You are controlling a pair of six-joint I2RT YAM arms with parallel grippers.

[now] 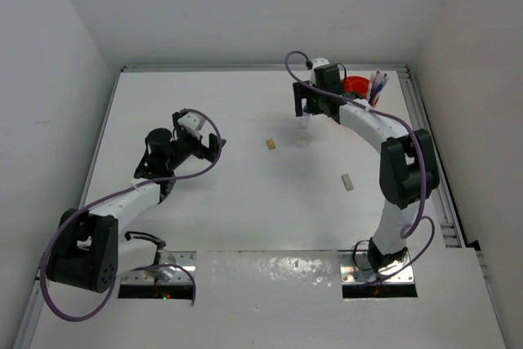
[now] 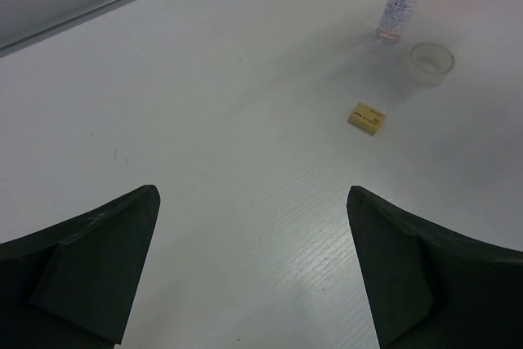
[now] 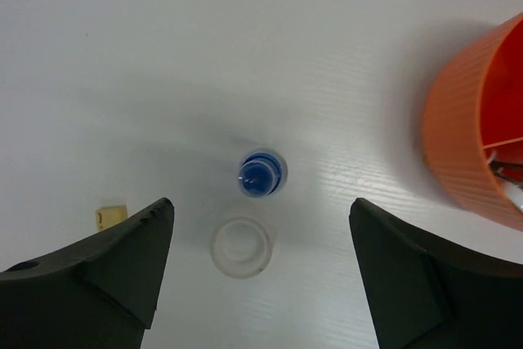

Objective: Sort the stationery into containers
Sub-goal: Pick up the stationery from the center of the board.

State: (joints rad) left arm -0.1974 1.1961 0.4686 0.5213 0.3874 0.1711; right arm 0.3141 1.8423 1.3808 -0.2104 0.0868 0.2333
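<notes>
Below the right gripper (image 3: 261,210), which is spread wide and holds nothing, a small clear bottle (image 3: 261,174) with a blue cap is seen standing upright on the white table (image 3: 163,55). It lies in the gap between the two dark fingers (image 3: 106,271), touched by neither. A clear tape ring (image 3: 241,246) is laid flat just beside the bottle, and a tan eraser (image 3: 109,217) is found a little further off, close to one finger. Off to the other side, the ribbed wall of an orange tub (image 3: 470,136) is seen, with an inner divider showing at its rim.

From the overhead view, the tub (image 1: 357,86) is placed at the far right of the table, with several pens (image 1: 376,83) standing in it. A white eraser (image 1: 348,181) is left lying alone, nearer the arm bases and well apart from the other things.

On the left half of the table, the left gripper (image 2: 252,202) is likewise held wide open and empty. It is pointed towards the tan eraser (image 2: 368,118), the tape ring (image 2: 431,63) and the bottle (image 2: 398,6), all well apart from it.
</notes>
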